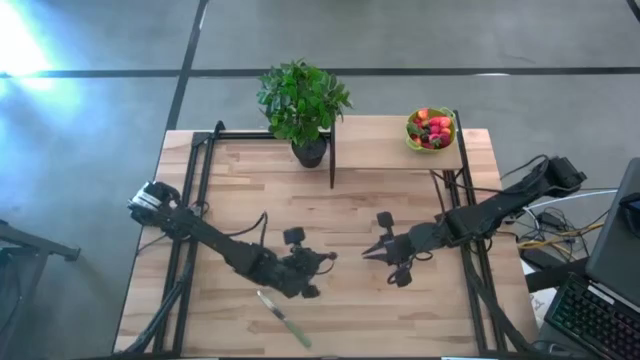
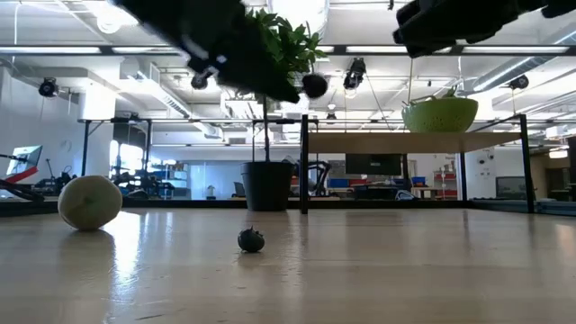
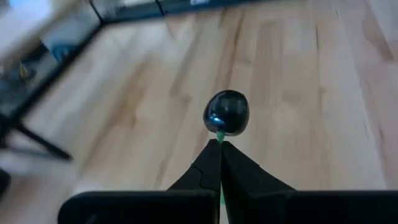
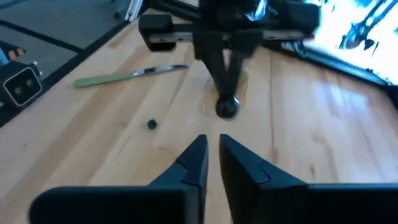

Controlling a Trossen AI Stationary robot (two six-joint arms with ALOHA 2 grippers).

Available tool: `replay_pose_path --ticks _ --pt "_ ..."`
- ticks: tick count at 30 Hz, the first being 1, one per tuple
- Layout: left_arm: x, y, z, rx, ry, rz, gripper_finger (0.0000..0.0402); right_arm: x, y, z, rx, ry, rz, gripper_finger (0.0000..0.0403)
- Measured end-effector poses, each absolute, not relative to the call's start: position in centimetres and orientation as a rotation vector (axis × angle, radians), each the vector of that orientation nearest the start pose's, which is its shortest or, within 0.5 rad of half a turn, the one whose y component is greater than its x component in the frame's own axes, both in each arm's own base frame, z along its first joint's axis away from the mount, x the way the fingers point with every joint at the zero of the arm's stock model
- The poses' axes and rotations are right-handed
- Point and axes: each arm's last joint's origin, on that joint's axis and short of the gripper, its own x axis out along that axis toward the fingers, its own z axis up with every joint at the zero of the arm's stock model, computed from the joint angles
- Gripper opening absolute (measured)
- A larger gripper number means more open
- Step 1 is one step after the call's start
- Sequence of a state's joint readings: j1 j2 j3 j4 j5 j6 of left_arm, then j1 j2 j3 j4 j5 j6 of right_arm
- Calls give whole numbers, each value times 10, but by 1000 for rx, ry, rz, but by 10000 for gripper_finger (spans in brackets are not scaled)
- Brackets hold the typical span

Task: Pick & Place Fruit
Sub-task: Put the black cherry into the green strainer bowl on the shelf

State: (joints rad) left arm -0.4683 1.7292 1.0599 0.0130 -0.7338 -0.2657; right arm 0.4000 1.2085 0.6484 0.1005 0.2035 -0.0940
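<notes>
Aloft, left gripper (image 3: 219,144) pinches dark berry (image 3: 227,112) by its stem

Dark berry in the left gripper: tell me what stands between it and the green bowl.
The left gripper holds the dark berry by its green stem above the table. The green bowl sits on a raised shelf, so its edge and the dark post lie roughly on the way; the potted plant stands beside.

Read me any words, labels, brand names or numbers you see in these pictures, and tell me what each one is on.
None can be read.
Screens in the room behind the table: lit, but any text is too small to read.
Keyboard beside the table: key markings too small to read.
Knife, lime-green bowl, plant pot: no lettering shows.
Left pincer, shut on the dark berry's stem: no markings show.
</notes>
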Motion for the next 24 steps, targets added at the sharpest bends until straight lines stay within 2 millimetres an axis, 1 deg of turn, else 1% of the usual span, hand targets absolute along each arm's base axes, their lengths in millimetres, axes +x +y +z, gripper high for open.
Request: replay_pose_path --ticks 3,6,9,14,17,24 --pt "340 -137 211 163 454 324 1 236 93 230 -267 412 222 67" --pt "345 -130 216 199 433 330 0 239 94 239 -276 380 218 103" --pt "350 -125 225 204 407 326 0 241 95 244 -312 364 223 141" --pt "357 -123 239 199 373 324 0 243 93 251 -375 348 117 196" --pt "361 -124 250 195 346 320 0 244 91 253 -392 345 75 219" --pt "369 -123 273 209 292 323 0 244 92 256 -391 338 75 256"
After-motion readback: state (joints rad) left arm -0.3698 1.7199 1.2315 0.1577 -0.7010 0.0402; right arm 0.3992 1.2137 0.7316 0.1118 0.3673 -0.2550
